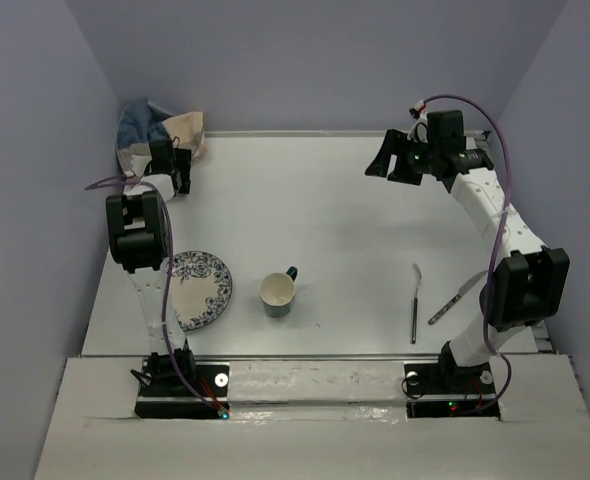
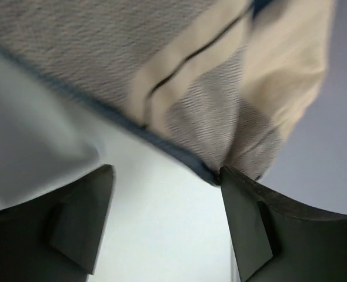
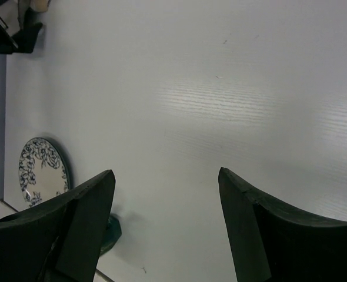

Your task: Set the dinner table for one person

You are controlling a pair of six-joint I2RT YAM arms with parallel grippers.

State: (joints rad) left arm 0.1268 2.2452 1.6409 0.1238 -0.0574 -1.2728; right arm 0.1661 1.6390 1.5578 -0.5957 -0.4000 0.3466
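- The dinner table (image 1: 325, 220) is the big pale top that fills the middle of the top view. Nothing is laid out as a place for one person yet.
- The striped cloth mat (image 1: 165, 122) is scrunched up in the far left corner, at about 10 o'clock from the table's middle. It is bunched, so I cannot tell its long side.
- My left gripper (image 2: 164, 176) is right at it. The mat lies at 12 o'clock from the jaws. Its blue edge slants down to the tip of the right-hand finger (image 2: 247, 229).
- The jaws there are wide apart and hold nothing. I think the next move is to push forward and pinch that edge.
- The left arm is much nearer to the mat than the right arm.
- My right gripper (image 3: 166, 176) hangs over the far right, at about 2 o'clock, wide apart and holding nothing.
- Near me are the plate (image 1: 197, 290) at 8 o'clock, the mug (image 1: 278, 293) at 6 o'clock, and the knife (image 1: 455, 300) at 4 o'clock beside a fork or spoon (image 1: 414, 300).
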